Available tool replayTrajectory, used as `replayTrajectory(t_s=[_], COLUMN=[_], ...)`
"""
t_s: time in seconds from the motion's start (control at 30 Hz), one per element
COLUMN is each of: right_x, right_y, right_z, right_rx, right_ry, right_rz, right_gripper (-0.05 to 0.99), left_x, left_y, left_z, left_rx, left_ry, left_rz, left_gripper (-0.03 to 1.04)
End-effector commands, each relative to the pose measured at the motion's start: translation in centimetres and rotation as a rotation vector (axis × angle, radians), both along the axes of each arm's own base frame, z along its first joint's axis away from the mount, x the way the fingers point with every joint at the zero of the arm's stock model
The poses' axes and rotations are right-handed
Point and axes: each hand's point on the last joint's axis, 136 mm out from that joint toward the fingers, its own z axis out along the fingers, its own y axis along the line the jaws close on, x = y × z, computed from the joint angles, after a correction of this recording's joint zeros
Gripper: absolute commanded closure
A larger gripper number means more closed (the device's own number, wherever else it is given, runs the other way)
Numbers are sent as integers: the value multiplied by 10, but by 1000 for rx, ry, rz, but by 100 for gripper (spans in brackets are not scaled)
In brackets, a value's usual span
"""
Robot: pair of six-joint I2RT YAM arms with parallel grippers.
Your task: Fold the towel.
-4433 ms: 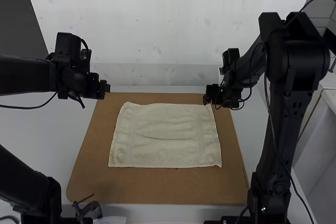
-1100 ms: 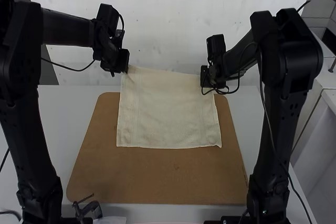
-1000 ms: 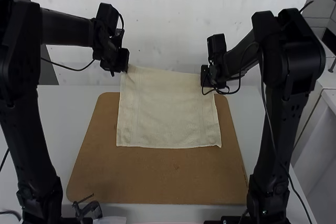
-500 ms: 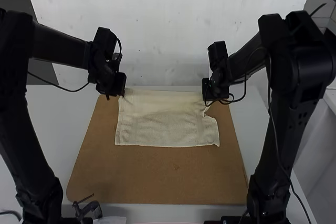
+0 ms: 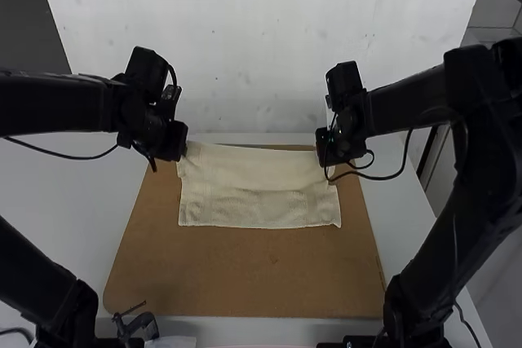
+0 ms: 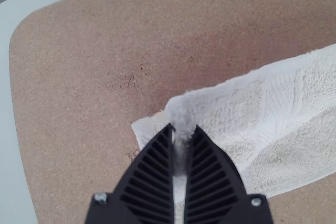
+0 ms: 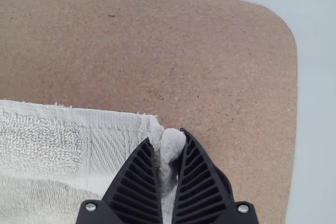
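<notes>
Between the arms (image 5: 483,160), board (image 5: 245,279) lies open nearside of the towel (image 5: 253,208).

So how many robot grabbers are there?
2. The left gripper pinches the towel near its far left corner; the right gripper pinches it near its far right corner.

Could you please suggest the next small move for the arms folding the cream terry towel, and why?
Probably the black left gripper and right gripper should ease together toward the near edge of the towel, since both pinch its far side while the near edge lies on the brown board.
</notes>
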Motion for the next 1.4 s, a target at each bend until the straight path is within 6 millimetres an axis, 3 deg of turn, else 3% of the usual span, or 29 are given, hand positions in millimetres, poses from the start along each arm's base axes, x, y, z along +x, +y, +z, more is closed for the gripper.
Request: replayTrajectory(t_s=[0.0, 0.27, 0.57, 1.03, 1.2, 1.37], right_x=[-10, -31, -49, -84, -86, -71], right_y=[6, 0, -2, -13, -15, -25], right_z=[7, -1, 1, -21, -32, -44], right_rx=[-5, -27, -19, -75, -99, -112], right_ry=[-3, 39, 57, 180, 236, 248], right_rz=[58, 79, 91, 124, 120, 70], right_gripper=[91, 91, 91, 91, 91, 91], left_x=[-8, -33, -54, -67, -69, -57], left_y=[4, 5, -3, -7, -9, -13], left_z=[10, -9, -8, -26, -37, -46], left_rx=[21, 42, 43, 71, 105, 113], left_ry=[-38, 27, 36, 93, 128, 141], left_rz=[-7, -31, -75, -98, -108, -104], left_gripper=[99, 99, 99, 99, 99, 99])
